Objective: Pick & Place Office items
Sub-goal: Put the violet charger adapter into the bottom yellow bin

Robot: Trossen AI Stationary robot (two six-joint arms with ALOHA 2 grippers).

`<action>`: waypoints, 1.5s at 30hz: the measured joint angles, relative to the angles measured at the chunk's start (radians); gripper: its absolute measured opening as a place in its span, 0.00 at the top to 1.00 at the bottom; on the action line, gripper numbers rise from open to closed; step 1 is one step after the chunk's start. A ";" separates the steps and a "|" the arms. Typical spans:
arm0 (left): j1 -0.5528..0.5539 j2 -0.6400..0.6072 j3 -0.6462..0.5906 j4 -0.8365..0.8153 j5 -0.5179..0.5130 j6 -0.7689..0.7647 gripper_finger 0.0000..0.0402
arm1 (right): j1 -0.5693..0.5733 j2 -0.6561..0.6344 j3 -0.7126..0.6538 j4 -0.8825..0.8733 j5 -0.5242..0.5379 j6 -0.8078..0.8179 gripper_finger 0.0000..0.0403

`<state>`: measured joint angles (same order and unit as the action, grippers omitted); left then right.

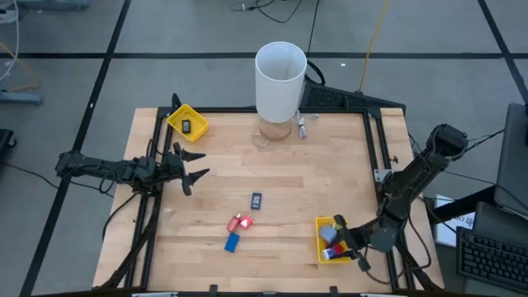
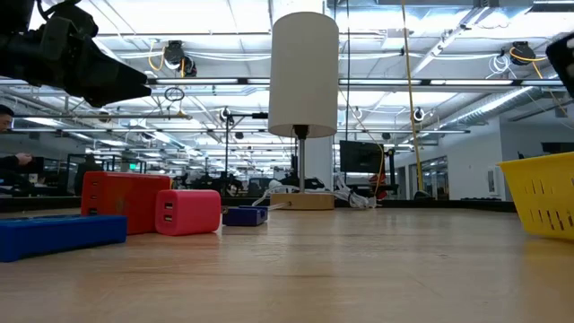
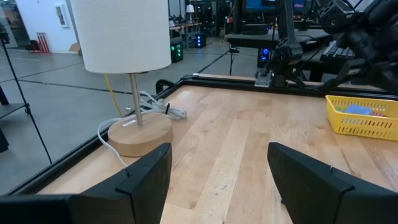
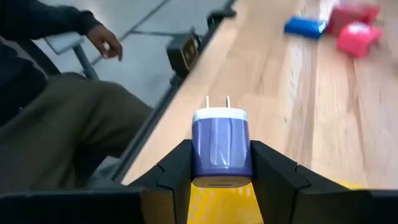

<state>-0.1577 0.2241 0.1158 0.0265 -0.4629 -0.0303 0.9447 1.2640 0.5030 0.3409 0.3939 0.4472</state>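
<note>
My right gripper is shut on a lavender-blue plug adapter with a white cap and two prongs, over the yellow tray at the table's near right. That tray holds several small pieces. On the bare wood lie a dark piece, a red and a pink piece and a blue piece. A second yellow tray at the far left holds a black piece. My left gripper stands open at the table's left side, with nothing between its fingers. My right gripper pinches the adapter's two flat sides between its two fingers. The fingers lie along the adapter, and its pronged end sticks out past the fingertips. The adapter is lifted clear above the yellow tray.
A lamp with a tall white shade and a round wooden base stands at the far middle, its cord beside it. A black frame rail edges the table. A person sits beyond the near edge.
</note>
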 joint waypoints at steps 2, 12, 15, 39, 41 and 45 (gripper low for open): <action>0.000 0.000 0.000 0.000 0.000 0.000 0.33 | 0.000 0.011 0.000 -0.021 -0.001 0.031 0.70; 0.000 0.000 0.000 0.000 0.000 0.000 0.33 | 0.000 0.015 0.000 -0.113 -0.005 0.082 0.70; 0.000 0.000 0.000 0.000 0.000 0.000 0.33 | 0.000 0.015 -0.001 -0.128 -0.024 0.104 0.70; 0.000 0.000 0.000 0.000 0.000 0.000 0.33 | 0.001 0.015 -0.002 -0.191 -0.033 0.223 0.67; 0.000 0.000 0.000 0.000 0.000 0.000 0.33 | 0.001 0.015 -0.002 -0.188 -0.033 0.223 0.65; 0.000 0.000 0.000 0.000 0.000 0.000 0.33 | 0.001 0.015 -0.002 -0.187 -0.033 0.223 0.64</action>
<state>-0.1577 0.2245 0.1162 0.0265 -0.4629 -0.0303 0.9455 1.2793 0.5011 0.1535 0.3607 0.6703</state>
